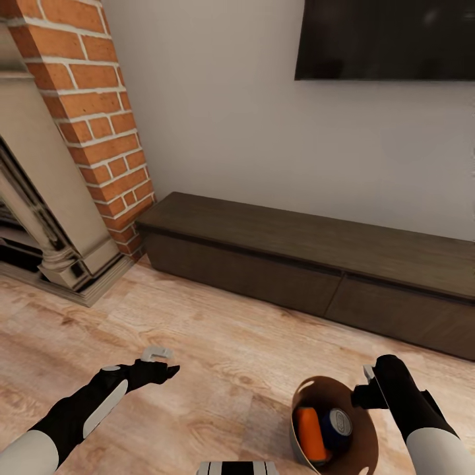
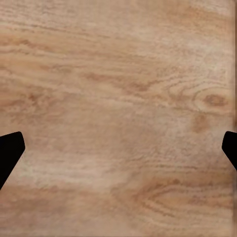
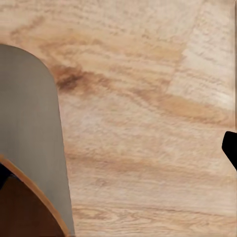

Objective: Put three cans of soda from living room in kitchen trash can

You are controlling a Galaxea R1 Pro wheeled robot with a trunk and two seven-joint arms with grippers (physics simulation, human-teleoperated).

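From the head camera I look down at the living room. The brick fireplace point(image 1: 86, 125) stands at the far left, the black TV point(image 1: 386, 38) hangs on the wall at the far right, and the long dark cabinet point(image 1: 310, 257) runs under it along the wall. The light wood floor point(image 1: 218, 356) covers the near part.

My left hand point(image 1: 160, 365) hovers over the floor at the near left, and it holds nothing. My right hand point(image 1: 365, 390) is at the near right, at the rim of the trash can point(image 1: 369, 448), which is tilted so I see its brown inside. In it lie an orange soda can point(image 1: 310, 432) and a dark blue soda can point(image 1: 338, 425), touching side by side; the blue one shows its grey top. If a third can is inside, I cannot see it.

In the left wrist camera I see wood floor, and the two dark fingertips point(image 2: 10, 150) are at opposite edges of the picture, so this hand is released wide.

In the right wrist camera the grey outside wall of the trash can point(image 3: 27, 143) is very close on one side, with its brown rim and inside below it. Only one fingertip point(image 3: 230, 148) shows at the other edge. The other finger is hidden, so I cannot tell surely if this hand is clenched on the rim.
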